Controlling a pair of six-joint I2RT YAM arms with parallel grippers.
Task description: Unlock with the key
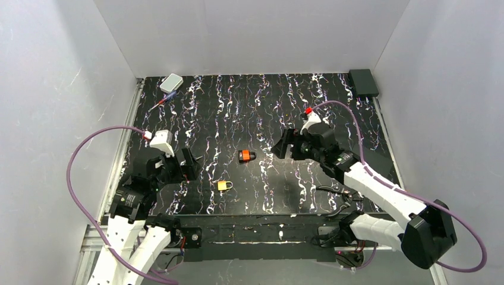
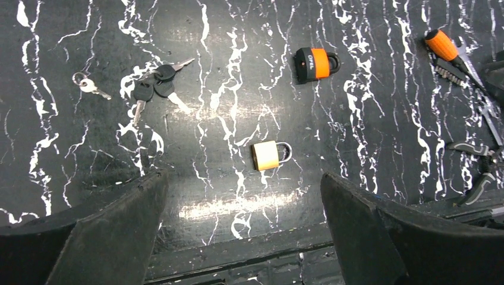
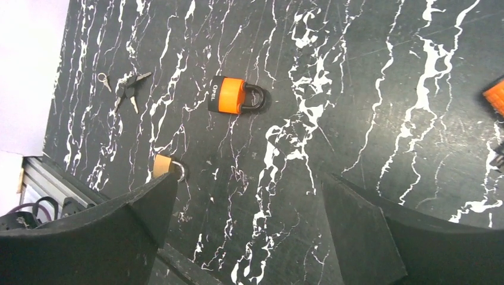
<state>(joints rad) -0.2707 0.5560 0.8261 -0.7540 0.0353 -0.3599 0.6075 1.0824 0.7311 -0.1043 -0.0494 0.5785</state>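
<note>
A bunch of small black-headed keys (image 2: 142, 91) lies flat on the black marbled table (image 1: 267, 107), left of both padlocks; the key is among them (image 3: 129, 85). My left arm hides the bunch in the top view. The orange padlock (image 1: 246, 156) (image 2: 315, 63) (image 3: 232, 95) lies on its side mid-table. My left gripper (image 1: 180, 166) (image 2: 242, 178) hovers open and empty near the front edge, with the keys ahead to its left. My right gripper (image 1: 290, 145) (image 3: 249, 178) hangs open and empty to the right of the orange padlock.
A small yellow padlock (image 1: 224, 186) (image 2: 265, 155) lies near the front edge. A silver key on a ring (image 2: 89, 86) rests left of the bunch. Pliers (image 1: 339, 193) and an orange screwdriver (image 2: 443, 44) lie front right. A white box (image 1: 171, 82) and a black box (image 1: 364, 82) sit at the back corners.
</note>
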